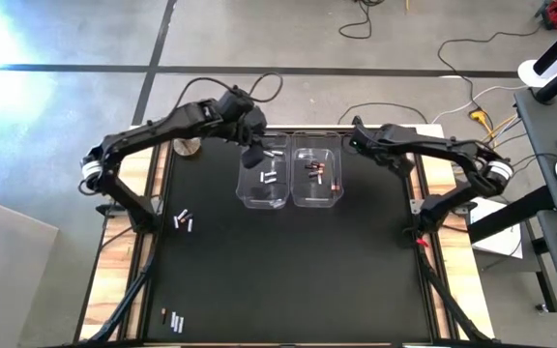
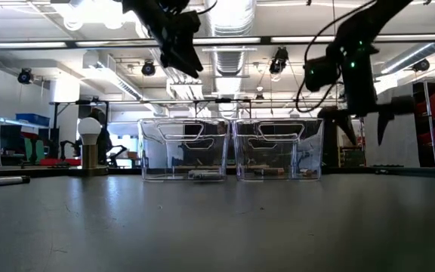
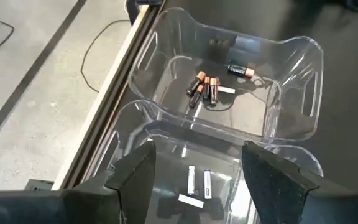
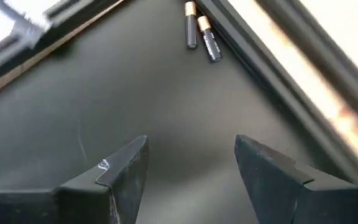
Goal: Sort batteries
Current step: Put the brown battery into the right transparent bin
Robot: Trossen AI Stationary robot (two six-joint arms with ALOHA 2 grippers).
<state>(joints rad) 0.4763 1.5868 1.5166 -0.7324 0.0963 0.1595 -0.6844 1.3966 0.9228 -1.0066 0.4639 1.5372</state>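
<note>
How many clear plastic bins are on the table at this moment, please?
2, side by side at the table's far middle: the left bin under the left gripper holds silvery batteries, the right bin dark ones. None seems hidden.

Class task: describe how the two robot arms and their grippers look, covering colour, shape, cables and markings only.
Both arms are dark, slim and jointed, with white caps at their outer joints. Black cables loop along them. The left gripper and right gripper each have two broad, dark, wedge-shaped fingers. No markings are legible.

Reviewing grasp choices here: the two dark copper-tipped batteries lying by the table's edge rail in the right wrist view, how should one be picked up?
Probably from above, the right gripper, open, closing across the middle of the dark batteries. They lie flat, almost touching, beside the edge rail, so take the one farther from it, one finger slipping between the pair.
</note>
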